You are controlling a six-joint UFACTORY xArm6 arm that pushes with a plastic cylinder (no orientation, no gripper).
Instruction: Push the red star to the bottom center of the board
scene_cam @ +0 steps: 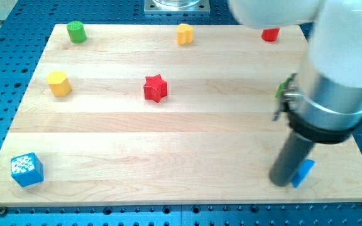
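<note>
The red star (156,88) lies on the wooden board (168,144), a little left of centre in the upper half. My tip (283,182) is at the view's lower right, far to the right of and below the star. It stands right against a blue block (305,171), which the rod partly hides.
A green block (76,31) is at the top left, a yellow block (185,34) at the top centre, a red block (270,34) at the top right. A yellow block (59,83) is at the left, a blue cube (27,169) at the bottom left. A green block (284,88) peeks out beside the arm.
</note>
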